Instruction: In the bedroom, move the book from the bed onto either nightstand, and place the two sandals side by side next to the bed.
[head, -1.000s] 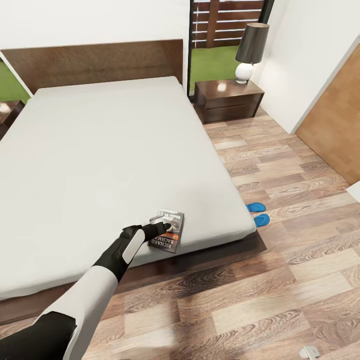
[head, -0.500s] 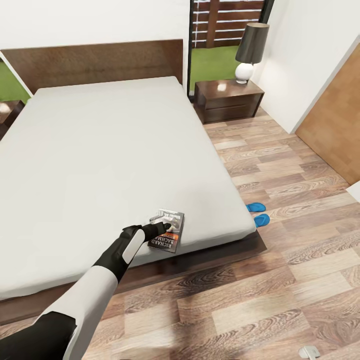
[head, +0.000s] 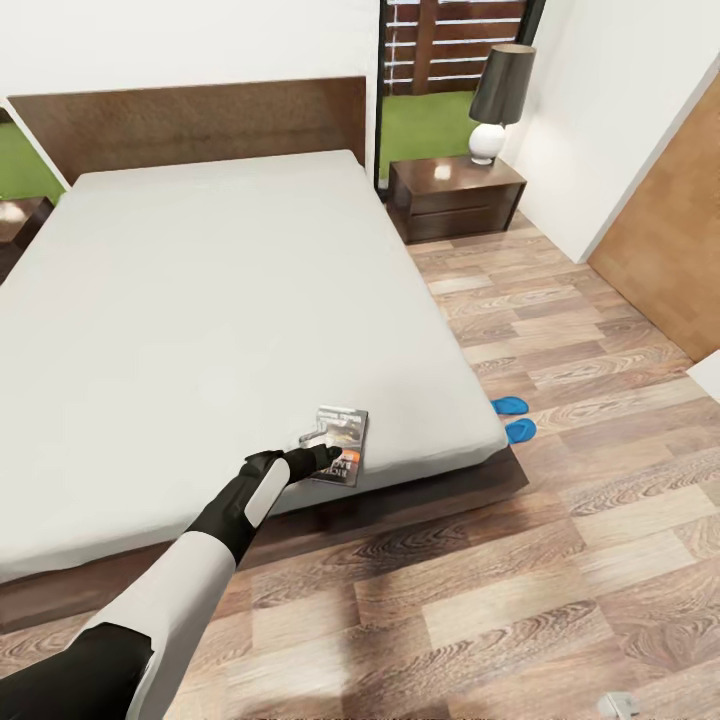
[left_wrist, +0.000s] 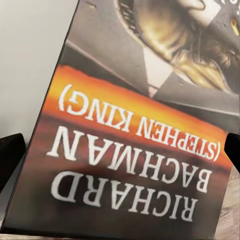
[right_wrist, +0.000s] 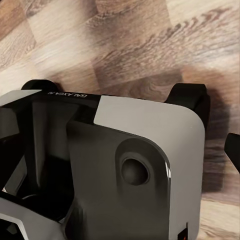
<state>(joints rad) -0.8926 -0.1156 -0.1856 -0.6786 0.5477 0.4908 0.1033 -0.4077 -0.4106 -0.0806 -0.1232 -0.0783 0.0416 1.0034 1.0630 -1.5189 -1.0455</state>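
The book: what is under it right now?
The book lies near the bed's foot edge on the light-grey mattress; the left gripper covers its near corner, hiding any contact beneath.

Bright, even rendered light. The nightstand (head: 455, 196) top shows a white glare spot. A soft shadow lies under the bed (head: 240, 300) edge. The book (left_wrist: 135, 145) lettering is slightly blurred.

Dark-brown bed (head: 180, 125) frame, pale grey mattress on top. The book (head: 341, 446) has a grey-black cover with a golden-brown picture, an orange band (left_wrist: 140, 117) and white lettering. Two bright blue sandals (head: 515, 418) sit on a wood-plank floor (head: 560, 300) streaked brown, tan and grey. The nightstand (head: 455, 198) is glossy dark brown; its lamp (head: 497, 102) has a white base and a black shade. The arm (head: 190, 570) is white with black joints. White walls (head: 190, 45), green grass (head: 425, 125) and a brown fence (head: 455, 45) outside.
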